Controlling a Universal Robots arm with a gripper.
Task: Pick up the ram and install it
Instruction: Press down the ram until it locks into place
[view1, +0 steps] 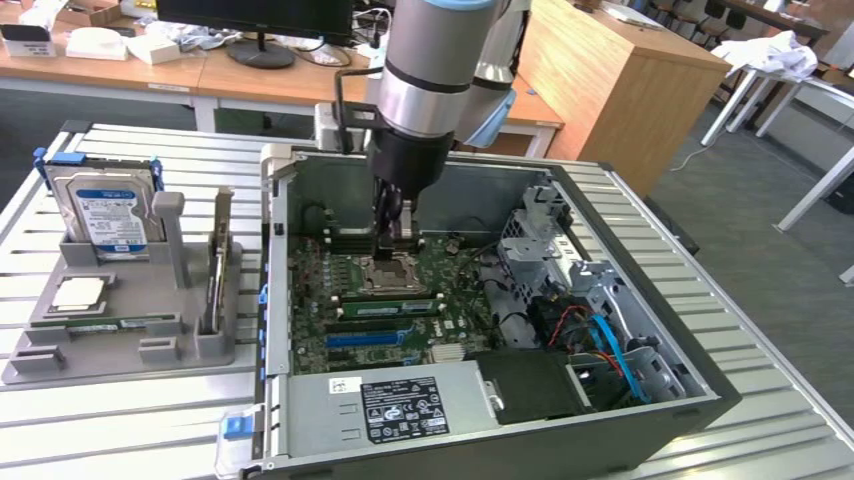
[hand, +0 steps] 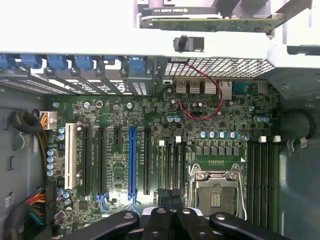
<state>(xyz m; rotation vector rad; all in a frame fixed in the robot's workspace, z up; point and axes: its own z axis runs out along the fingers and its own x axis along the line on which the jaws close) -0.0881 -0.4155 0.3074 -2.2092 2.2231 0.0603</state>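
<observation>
pincer (view1: 396, 252) clenched, empty, low over the motherboard (view1: 387, 300) inside the open computer case (view1: 641, 250) | ram (view1: 118, 323) flat in grey holder (view1: 187, 345) on worktop, exterior view's left | pickup and install both undone

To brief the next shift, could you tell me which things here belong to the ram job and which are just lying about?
Job: long green ram strip in the grey holder; black memory slots on the green motherboard; black gripper, jaws shut.
Lying about: silver blue-labelled hard drive; square silver processor chip.
</observation>
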